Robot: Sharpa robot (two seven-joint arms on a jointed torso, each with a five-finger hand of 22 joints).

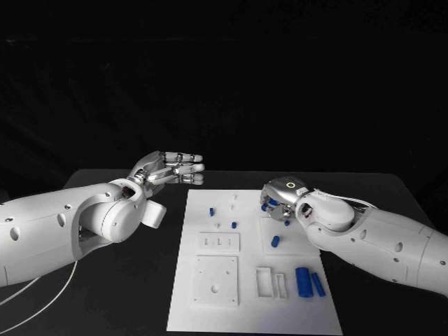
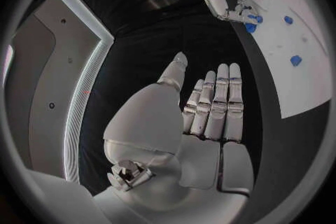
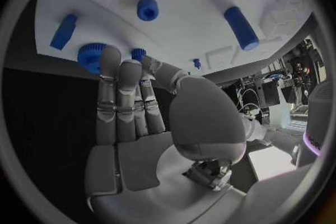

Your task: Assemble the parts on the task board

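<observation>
Holding my right hand (image 1: 281, 198) over board (image 1: 246, 308) far right corner, fingers curled, fingertips at round blue part (image 3: 90, 56), grasp unclear; left hand (image 1: 169, 169) open, empty, off board above tabletop (image 1: 123, 280), farther

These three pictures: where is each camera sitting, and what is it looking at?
Head view: on the robot's head, looking down at the task board, with the left hand and right hand in sight.
Left wrist view: behind the left hand, held off the board.
Right wrist view: behind the right hand, fingertips at a blue part.
Shared: all show the board; the left wrist also catches the right hand.
</observation>
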